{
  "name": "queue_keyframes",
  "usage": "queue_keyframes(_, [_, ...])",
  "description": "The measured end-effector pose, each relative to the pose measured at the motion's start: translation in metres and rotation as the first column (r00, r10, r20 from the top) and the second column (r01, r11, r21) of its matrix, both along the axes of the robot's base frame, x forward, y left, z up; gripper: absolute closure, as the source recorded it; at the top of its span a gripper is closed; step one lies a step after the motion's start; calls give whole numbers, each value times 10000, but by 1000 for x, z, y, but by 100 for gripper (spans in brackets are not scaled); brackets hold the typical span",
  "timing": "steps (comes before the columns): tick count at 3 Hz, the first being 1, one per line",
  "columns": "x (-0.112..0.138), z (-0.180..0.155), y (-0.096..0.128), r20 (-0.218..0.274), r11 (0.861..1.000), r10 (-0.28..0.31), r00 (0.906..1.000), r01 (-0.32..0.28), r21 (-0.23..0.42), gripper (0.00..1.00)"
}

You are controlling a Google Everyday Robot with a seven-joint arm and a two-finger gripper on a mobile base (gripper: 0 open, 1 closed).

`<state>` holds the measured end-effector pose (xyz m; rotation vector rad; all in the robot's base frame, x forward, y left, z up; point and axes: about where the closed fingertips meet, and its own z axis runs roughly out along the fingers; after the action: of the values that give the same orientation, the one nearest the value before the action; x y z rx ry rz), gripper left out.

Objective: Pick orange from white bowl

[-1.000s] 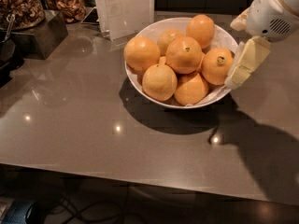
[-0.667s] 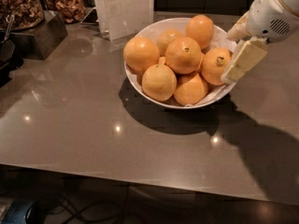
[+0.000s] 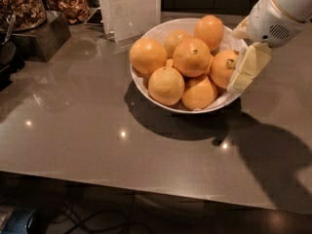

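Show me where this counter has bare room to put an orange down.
Bare counter runs wide in front of the white bowl and to its left, up to the metal box. Crowded: the back edge with the sign, and the bowl's right side, where the tool sits by the orange.

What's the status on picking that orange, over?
Gripper at the white bowl's right rim, beside the orange. Orange sits in the bowl, not lifted. Other oranges crowd its left side.
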<state>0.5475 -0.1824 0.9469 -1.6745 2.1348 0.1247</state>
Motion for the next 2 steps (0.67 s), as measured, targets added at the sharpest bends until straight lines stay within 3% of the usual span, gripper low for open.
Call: queue_keyframes(2, [6, -22, 10, -511, 9996, 204, 9985, -213, -163, 3])
